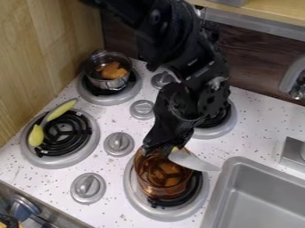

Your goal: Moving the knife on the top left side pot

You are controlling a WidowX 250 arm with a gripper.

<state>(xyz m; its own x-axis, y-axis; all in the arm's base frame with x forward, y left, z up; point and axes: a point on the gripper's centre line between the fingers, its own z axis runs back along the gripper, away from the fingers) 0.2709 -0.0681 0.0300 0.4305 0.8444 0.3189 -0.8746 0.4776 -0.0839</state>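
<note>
End effector point(163, 150), black, two-fingered, clamped on the handle of one knife point(193, 160), its blade slanting out past the rim of the amber transparent pot point(156, 189), best raised clear of that rim before travelling, then lowered gently onto the steel saucepan point(111, 84), top left; writing, none legible.

- Desk point(253, 133): white, dark-speckled; four burners point(221, 130), round knobs point(118, 144).
- Metal pot point(113, 83), orange-brown contents point(112, 70): upper-left burner.
- Amber see-through pot point(156, 189): lower-middle burner.
- Yellow utensil point(37, 135): slanted over lower-left burner.
- Grey sink point(262, 198): inset, lower right.
</note>
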